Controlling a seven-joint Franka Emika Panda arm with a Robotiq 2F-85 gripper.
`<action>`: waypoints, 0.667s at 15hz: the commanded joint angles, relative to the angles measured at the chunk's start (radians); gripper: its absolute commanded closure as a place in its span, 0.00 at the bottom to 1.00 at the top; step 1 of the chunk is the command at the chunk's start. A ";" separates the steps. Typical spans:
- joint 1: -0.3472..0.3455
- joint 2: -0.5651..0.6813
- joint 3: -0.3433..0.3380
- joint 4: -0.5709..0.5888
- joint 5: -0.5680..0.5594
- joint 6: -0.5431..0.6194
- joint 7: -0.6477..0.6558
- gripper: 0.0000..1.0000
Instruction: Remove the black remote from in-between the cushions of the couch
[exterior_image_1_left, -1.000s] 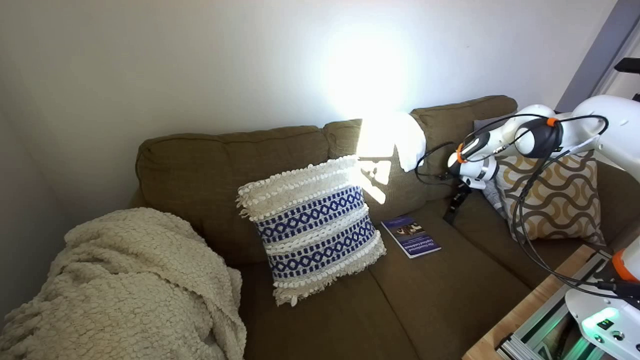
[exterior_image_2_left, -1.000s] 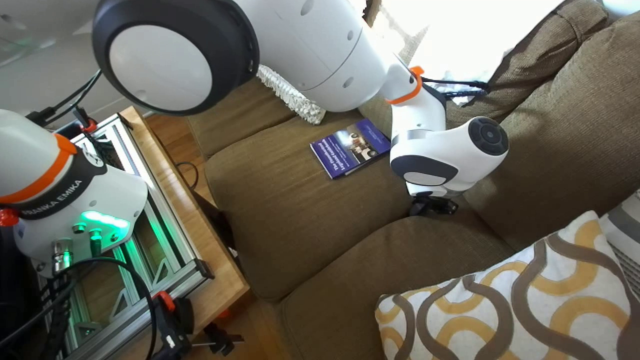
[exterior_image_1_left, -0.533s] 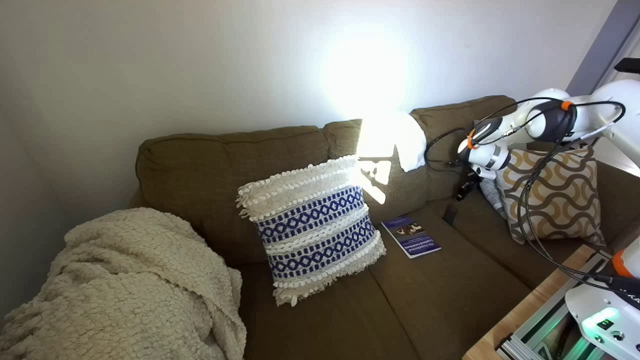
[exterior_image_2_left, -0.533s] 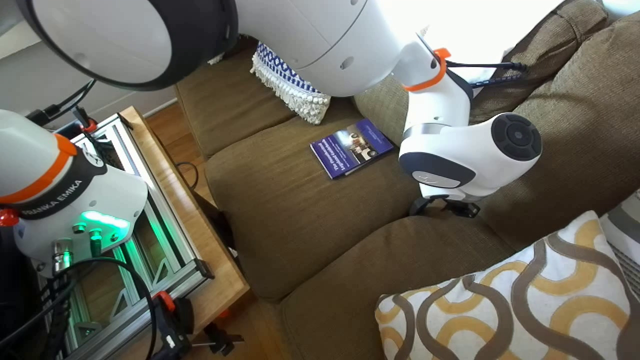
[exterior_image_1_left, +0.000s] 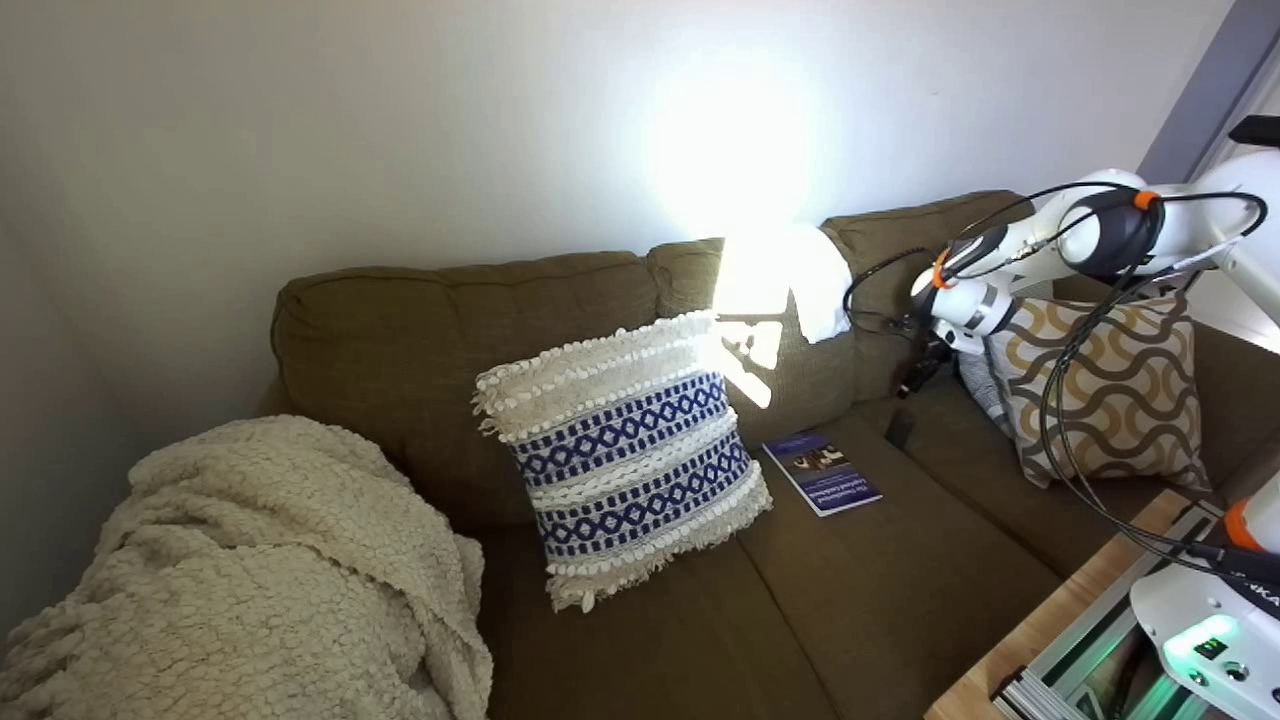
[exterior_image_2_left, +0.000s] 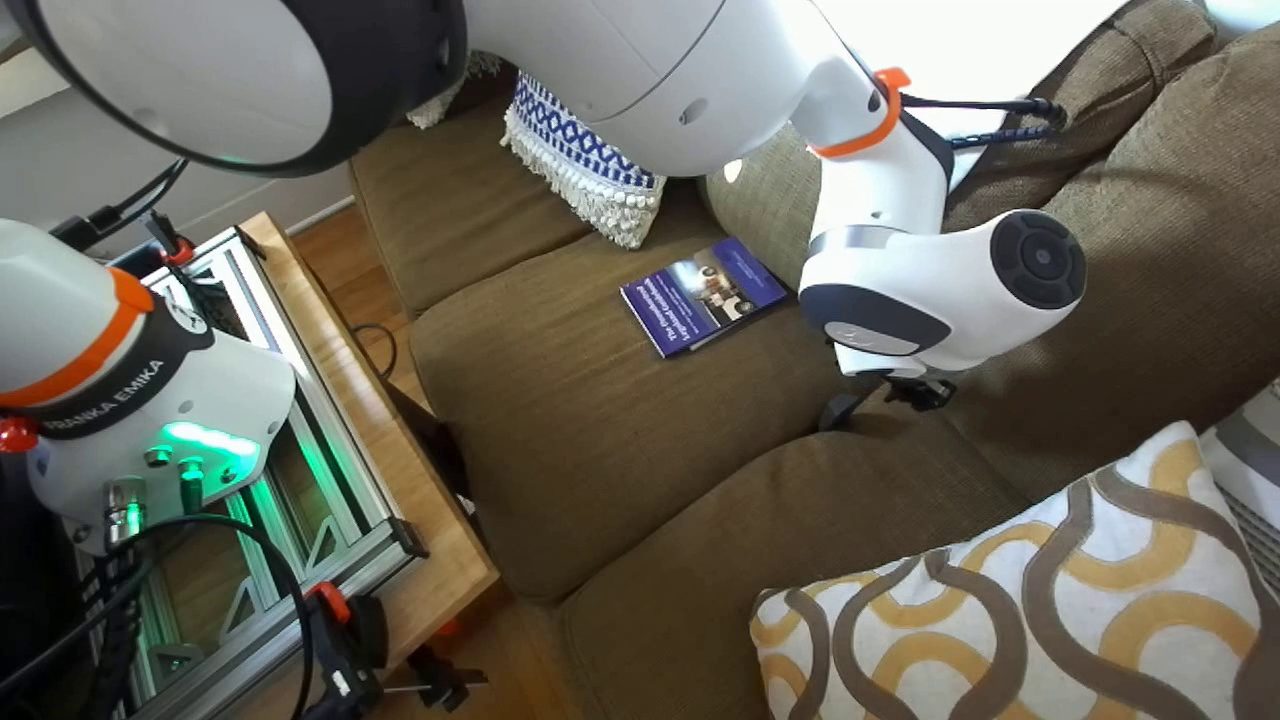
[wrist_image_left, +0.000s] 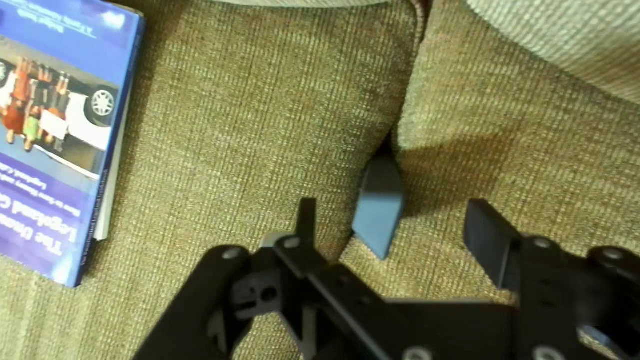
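The black remote (wrist_image_left: 381, 200) sticks up from the seam between two olive-brown seat cushions (exterior_image_2_left: 620, 430) of the couch (exterior_image_1_left: 450, 370). Its lower part is hidden in the gap; its exposed face reflects bluish in the wrist view. In both exterior views the remote (exterior_image_1_left: 900, 429) shows as a small dark bar, and this same remote (exterior_image_2_left: 838, 411) stands just below the arm's hand. My gripper (wrist_image_left: 395, 227) is open, a finger showing on either side of the remote in the wrist view. An exterior view has the gripper (exterior_image_1_left: 918, 376) above the remote, apart from it.
A blue book (exterior_image_2_left: 703, 297) lies on the middle seat cushion. The blue-and-white fringed pillow (exterior_image_1_left: 630, 460) leans on the backrest, and a lattice-patterned pillow (exterior_image_2_left: 1010, 600) sits at the couch's end. A beige blanket (exterior_image_1_left: 250, 570) covers the opposite end. A wooden table (exterior_image_2_left: 440, 590) carries the arm's base.
My gripper has pulled up from the remote. The remote stays wedged in the seam.
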 joint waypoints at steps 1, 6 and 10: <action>-0.005 0.056 0.014 0.068 -0.002 -0.094 0.007 0.00; 0.026 0.129 -0.031 0.142 -0.033 -0.156 0.070 0.00; 0.056 0.168 -0.080 0.184 -0.080 -0.120 0.115 0.00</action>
